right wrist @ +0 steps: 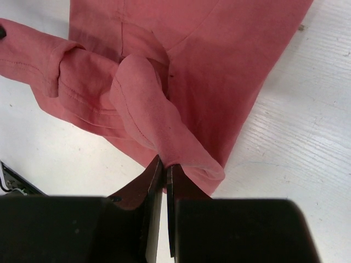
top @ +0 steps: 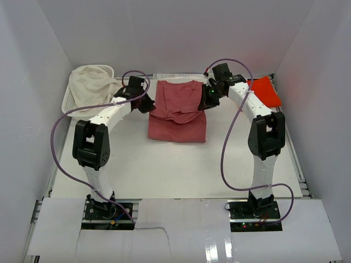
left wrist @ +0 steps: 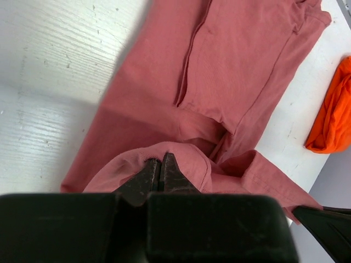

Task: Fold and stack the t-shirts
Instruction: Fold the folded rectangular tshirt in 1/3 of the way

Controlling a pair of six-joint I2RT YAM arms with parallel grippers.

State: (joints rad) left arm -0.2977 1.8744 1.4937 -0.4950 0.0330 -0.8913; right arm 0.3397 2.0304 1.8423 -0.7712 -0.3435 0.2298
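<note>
Rose shirt [top: 178,112] lies at the middle of the surface [top: 175,170], far half, partly folded: lower part is a flat rectangle, upper part narrower with creased layers.

Left end effector [left wrist: 160,165] is at the shirt's left edge, jaws closed together with a raised hump of rose fabric over the tips. It looks pinched, but the bite itself is hidden by the fold.

Right end effector [right wrist: 164,167] is at the shirt's right edge, jaws closed on a lifted fold of the same shirt; the fabric rises from the flat part straight into the tips.

Orange shirt [top: 265,90] sits bunched at the far right corner, well apart from the rose one.

Basket [top: 68,101] is at far left, with a cream cloth [top: 90,82] in it.
</note>
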